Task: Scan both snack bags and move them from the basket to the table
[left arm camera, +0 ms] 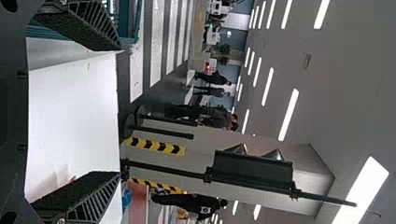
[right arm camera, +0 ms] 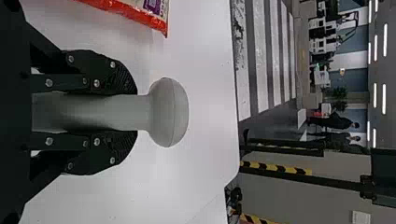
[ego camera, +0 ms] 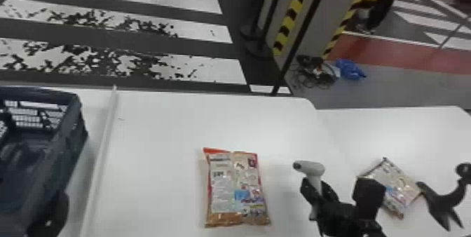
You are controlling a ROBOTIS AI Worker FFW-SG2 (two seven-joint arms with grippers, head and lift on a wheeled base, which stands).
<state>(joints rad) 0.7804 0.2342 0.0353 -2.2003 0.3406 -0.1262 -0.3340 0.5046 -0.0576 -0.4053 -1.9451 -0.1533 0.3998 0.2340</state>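
One snack bag [ego camera: 236, 187] lies flat on the white table [ego camera: 157, 131]; its red edge also appears in the right wrist view [right arm camera: 135, 11]. The other snack bag [ego camera: 396, 183] rests farther right, beyond the right arm. My right gripper [ego camera: 319, 196] is right of the first bag, holding a grey scanner [ego camera: 312, 167] upright above the table. In the right wrist view, the gripper [right arm camera: 135, 113] is shut on the handle of the scanner [right arm camera: 169, 112]. My left gripper [ego camera: 52, 215] is beside the dark basket [ego camera: 72, 127]; its fingers stand wide apart in the left wrist view [left arm camera: 119, 111], with nothing between them.
A black stand [ego camera: 443, 197] is at the far right, close to the second bag. A pale raised strip [ego camera: 101, 148] runs between the basket and the first bag. Beyond the tables stands a black pole [ego camera: 301, 36].
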